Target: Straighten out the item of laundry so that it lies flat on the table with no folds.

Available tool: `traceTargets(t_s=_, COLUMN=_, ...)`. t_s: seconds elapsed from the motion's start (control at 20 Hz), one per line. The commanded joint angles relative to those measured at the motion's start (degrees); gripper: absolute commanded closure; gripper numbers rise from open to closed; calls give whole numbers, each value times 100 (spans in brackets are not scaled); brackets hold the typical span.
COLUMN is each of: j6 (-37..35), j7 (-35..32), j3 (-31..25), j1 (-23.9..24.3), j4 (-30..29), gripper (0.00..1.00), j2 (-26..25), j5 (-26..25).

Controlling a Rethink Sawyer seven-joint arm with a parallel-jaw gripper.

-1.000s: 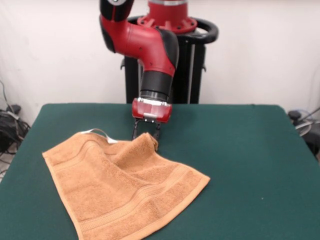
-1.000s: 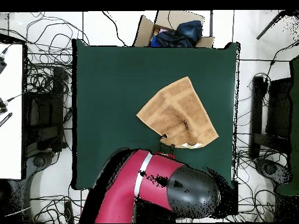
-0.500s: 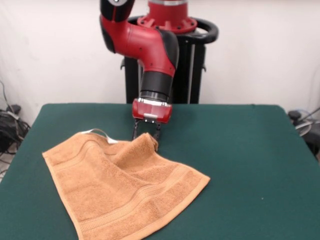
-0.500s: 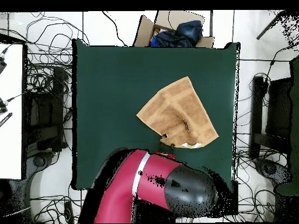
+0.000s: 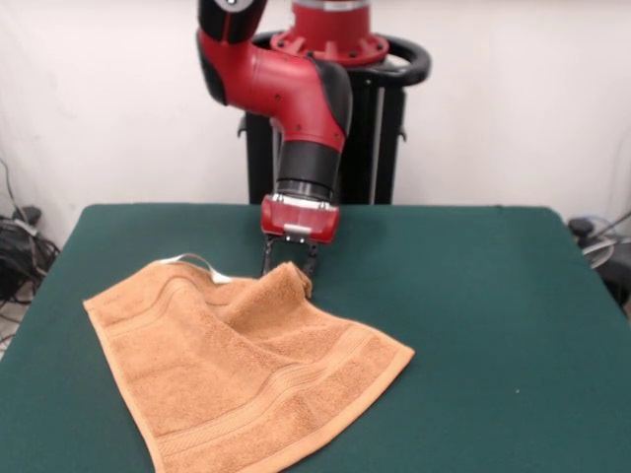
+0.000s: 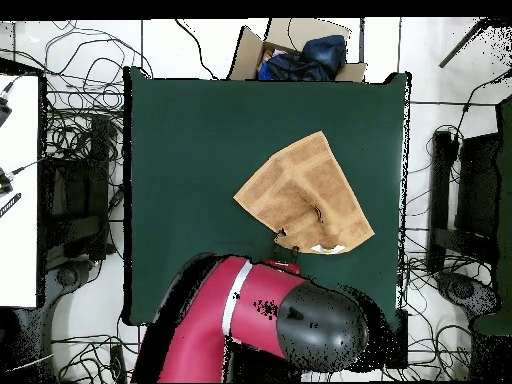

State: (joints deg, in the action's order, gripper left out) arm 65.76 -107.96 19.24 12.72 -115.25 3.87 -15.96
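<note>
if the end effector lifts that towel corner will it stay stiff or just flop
Likely flop: the towel already humps into a soft ridge at the end effector. Its terry pile probably drags on the felt table rather than sliding. Seems light.

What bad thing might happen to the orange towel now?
The gripper sits right at the towel's raised corner, where the cloth bunches into a fold. If it pulls the wrong way, that fold could probably get bigger instead of flattening. The towel's near edge lies some way in from the table's front edge in the overhead view, so only a long drag that way might slide it off.
</note>
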Motion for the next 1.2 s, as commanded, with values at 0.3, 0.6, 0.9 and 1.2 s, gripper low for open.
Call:
traceTargets(t_s=0.3, j6=-413, j7=-299, j3=-390, j1=-88, j4=1579, gripper=0, j2=-767, j5=-56)
traceTargets(t_s=0.6, j6=-753, j7=-60, j3=-196, j1=-290, j4=1679, gripper=0, j2=-827, j5=-76)
traceTargets(t_s=0.9, j6=-986, j7=-103, j3=-98, j1=-418, j4=1714, gripper=100, j2=-829, j5=-113)
traceTargets(t_s=1.2, j6=-1188, j7=-197, j3=-62, j1=-460, j4=1768, gripper=100, j2=-826, j5=-265)
